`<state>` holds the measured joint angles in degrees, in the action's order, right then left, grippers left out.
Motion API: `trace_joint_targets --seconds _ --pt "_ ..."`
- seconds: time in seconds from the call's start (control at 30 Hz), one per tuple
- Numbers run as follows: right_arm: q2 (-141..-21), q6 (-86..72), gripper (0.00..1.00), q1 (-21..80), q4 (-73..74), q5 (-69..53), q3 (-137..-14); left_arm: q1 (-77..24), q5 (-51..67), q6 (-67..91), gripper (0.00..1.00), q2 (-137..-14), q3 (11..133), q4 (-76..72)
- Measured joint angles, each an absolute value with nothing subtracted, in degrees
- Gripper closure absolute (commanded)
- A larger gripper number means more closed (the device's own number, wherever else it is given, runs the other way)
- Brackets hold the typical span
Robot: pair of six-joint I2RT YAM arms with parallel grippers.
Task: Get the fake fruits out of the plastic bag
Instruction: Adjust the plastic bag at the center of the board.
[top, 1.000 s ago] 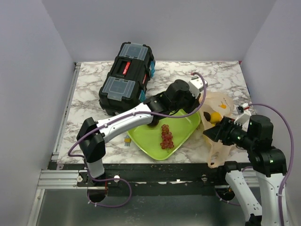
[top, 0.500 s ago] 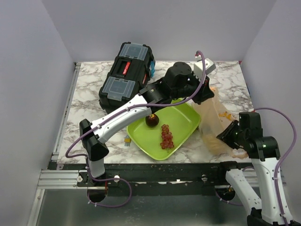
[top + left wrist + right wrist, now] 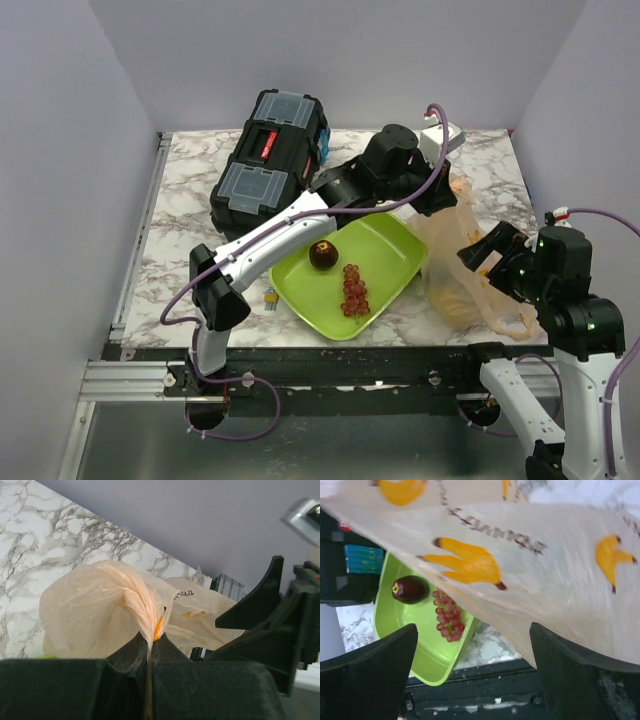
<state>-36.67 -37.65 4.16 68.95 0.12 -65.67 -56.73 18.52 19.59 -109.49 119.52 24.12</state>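
The peach-orange plastic bag (image 3: 462, 262) hangs stretched to the right of the lime-green tray (image 3: 385, 240). My left gripper (image 3: 447, 198) is shut on a twisted fold of the bag's top (image 3: 150, 615) and holds it up. My right gripper (image 3: 484, 262) is open, just right of the bag's lower part; the bag (image 3: 550, 575) fills part of its view. A red grape bunch (image 3: 354, 290) and a dark maroon fruit (image 3: 323, 254) lie in the tray, also seen in the right wrist view (image 3: 448, 616) (image 3: 410, 589). Any fruits inside the bag are hidden.
A black toolbox (image 3: 270, 165) stands at the back left, close behind my left arm. A small object (image 3: 270, 296) lies on the marble just left of the tray. The table's front edge (image 3: 330, 350) runs right below the tray and bag.
My left gripper has lifted the bag's top up and back to the right. My right gripper let go of the bag's mouth, dropped, then rose beside its lower part. The maroon fruit now shows in the tray.
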Motion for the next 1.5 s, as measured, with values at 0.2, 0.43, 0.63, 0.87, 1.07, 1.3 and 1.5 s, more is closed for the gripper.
trace_joint_targets --seconds 0.2,0.43,0.63,0.87,1.07,1.3,1.5 --pt "-39.86 -35.59 0.44 4.16 58.76 -3.31 -65.93 -55.35 20.71 19.77 1.0 -111.66 122.17 26.74" --pt "-42.11 -34.87 0.45 4.16 53.08 2.04 -63.53 -55.24 21.76 19.55 1.0 -111.63 122.34 27.59" --pt "-42.37 -30.59 0.19 4.12 49.52 -3.73 -61.84 -55.2 21.76 19.29 1.0 -111.66 123.15 28.93" --pt "-43.07 -31.38 0.38 4.1 42.13 -28.25 -53.47 -54.72 21.78 19.4 0.57 -111.66 125.34 30.0" --pt "-43.16 -34.89 0.07 4.23 37.93 -42.44 -47.16 -53.95 21.76 19.73 0.1 -110.26 123.35 32.56" --pt "-42.61 -29.63 0.03 4.23 46.02 -34.2 -54.78 -53.41 23.0 20.36 0.01 -88.73 94.37 27.31" --pt "-41.54 -26.48 0.03 4.23 52.9 -24.27 -60.01 -53.43 23.4 20.32 0.05 -75.02 85.03 23.46"
